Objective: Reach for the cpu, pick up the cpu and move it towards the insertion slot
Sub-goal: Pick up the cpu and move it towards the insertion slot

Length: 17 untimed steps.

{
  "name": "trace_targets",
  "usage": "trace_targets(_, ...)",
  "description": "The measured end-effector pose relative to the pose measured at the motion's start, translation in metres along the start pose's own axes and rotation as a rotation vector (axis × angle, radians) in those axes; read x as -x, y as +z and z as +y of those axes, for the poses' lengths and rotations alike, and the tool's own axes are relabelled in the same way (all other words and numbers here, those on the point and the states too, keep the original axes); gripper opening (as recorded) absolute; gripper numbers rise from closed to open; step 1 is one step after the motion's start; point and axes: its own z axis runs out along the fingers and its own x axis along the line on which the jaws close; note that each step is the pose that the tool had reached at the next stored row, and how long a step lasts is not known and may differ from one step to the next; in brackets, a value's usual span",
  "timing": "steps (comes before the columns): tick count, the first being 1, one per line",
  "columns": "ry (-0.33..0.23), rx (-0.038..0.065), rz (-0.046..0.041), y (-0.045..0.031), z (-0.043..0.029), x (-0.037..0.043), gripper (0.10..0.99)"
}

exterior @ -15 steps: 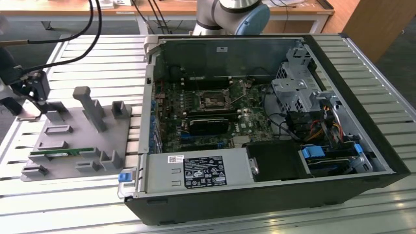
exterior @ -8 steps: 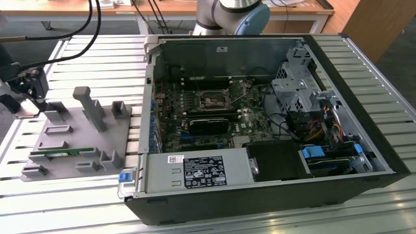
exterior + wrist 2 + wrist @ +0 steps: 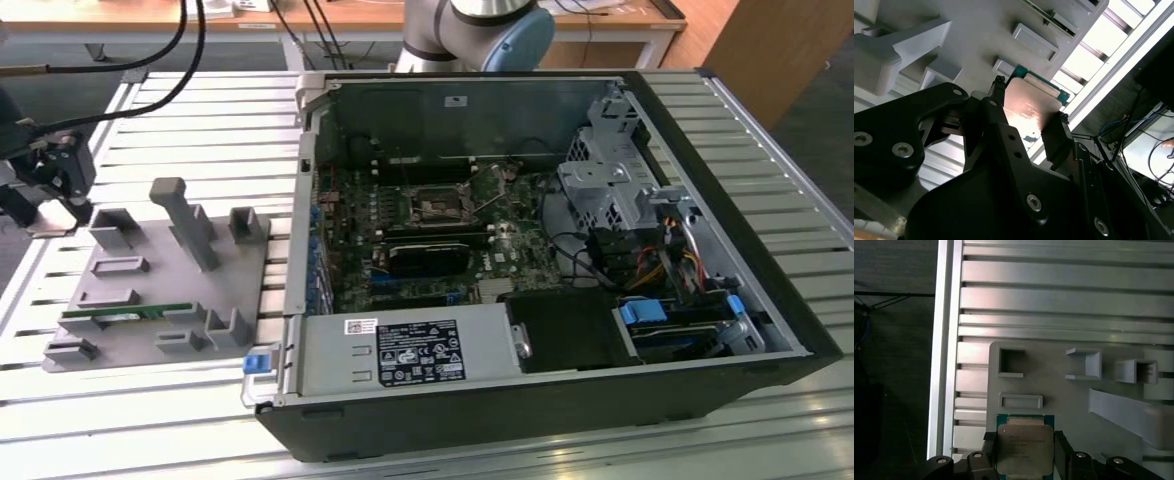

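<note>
cpu (image 3: 1025, 449) is clamped by its edges between the jaws, over the grey fixture (image 3: 1074, 400). Hold it level and carry slowly. The insertion slot (image 3: 437, 205) sits well apart, inside the case (image 3: 454, 110).

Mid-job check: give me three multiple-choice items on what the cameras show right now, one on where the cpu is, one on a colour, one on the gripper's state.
1. Where is the cpu?
A. On the floor
B. Between the fingers of the gripper, at the grey fixture plate
C. In a person's hand

2. What colour is the cpu's edge around its metal top?
A. Red
B. Green
C. Yellow

3. What is the gripper's state?
A. Open wide and empty
B. Shut on a screwdriver
C. Shut on the cpu

Answers:
1 B: both wrist views show it between the fingers, with the plate behind it.
2 B: the first wrist view shows a green rim around the silvery top.
3 C: in the second wrist view the fingers sit against two opposite sides of the chip.
</note>
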Motion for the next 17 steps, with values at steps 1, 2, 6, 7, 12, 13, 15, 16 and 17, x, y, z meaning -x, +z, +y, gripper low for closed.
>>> trace_targets(1,0.0,0.0,0.0,-0.0011,0.0001,0.0,0.541)
trace_targets(2,0.0,0.0,0.0,-0.0021,0.0002,0.0,0.541)
trace_targets(6,0.0,0.0,0.0001,-0.0056,0.0006,0.0,0.541)
trace_targets(7,0.0,0.0,0.0001,-0.0063,0.0008,0.0,0.541)
trace_targets(12,0.0,0.0,0.0,-0.0107,0.001,0.0,0.541)
trace_targets(13,0.0,0.0,0.0001,-0.0115,0.001,0.0,0.541)
trace_targets(15,0.0,0.0,0.0,-0.0129,0.0011,0.0,0.541)
trace_targets(16,0.0,0.0,0.0,-0.0138,0.0012,0.0,0.541)
trace_targets(17,0.0,0.0,0.0,-0.0145,0.0012,0.0,0.541)
